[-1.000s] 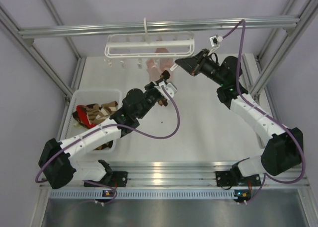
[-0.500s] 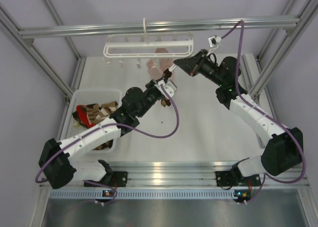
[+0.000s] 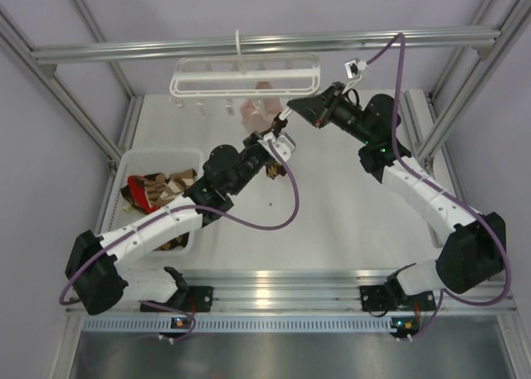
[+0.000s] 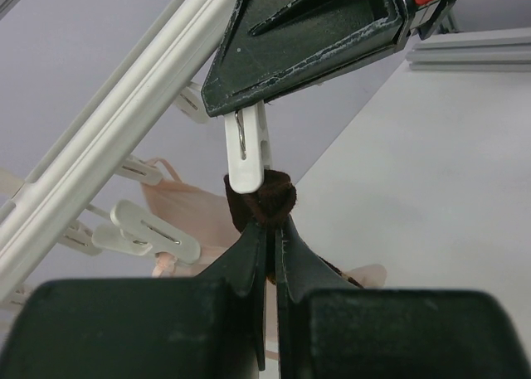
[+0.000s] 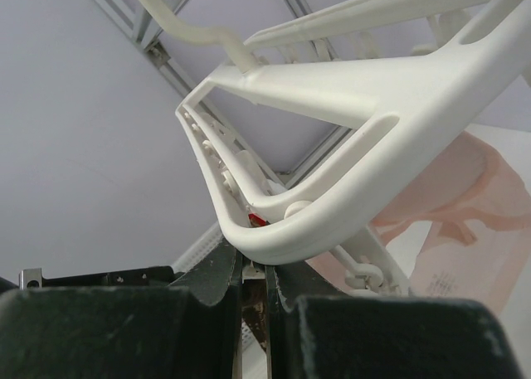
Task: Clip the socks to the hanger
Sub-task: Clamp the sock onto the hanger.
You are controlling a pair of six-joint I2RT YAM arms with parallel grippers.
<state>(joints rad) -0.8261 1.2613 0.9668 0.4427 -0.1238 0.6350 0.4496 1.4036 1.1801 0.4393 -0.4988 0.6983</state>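
The white hanger (image 3: pixel 245 74) hangs from the top rail by its hook. My right gripper (image 3: pixel 293 110) is shut on one dangling white clip (image 4: pixel 247 155) under the hanger's right end; in the right wrist view the frame (image 5: pixel 348 180) crosses just above my right gripper (image 5: pixel 255 271). My left gripper (image 3: pixel 275 135) is shut on a dark brown sock (image 4: pixel 261 201) and holds its bunched edge up against the tip of that clip. The rest of the sock (image 3: pixel 271 170) hangs below the left gripper (image 4: pixel 271 230).
A pale pink sock (image 3: pixel 259 105) hangs from clips in the middle of the hanger, also in the wrist views (image 4: pixel 187 213) (image 5: pixel 465 221). A white bin (image 3: pixel 133 159) at the left holds more socks (image 3: pixel 158 188). Aluminium frame posts stand around the table.
The hanger has swung a little to the left. My left gripper has risen with the sock toward the clip that my right gripper holds.
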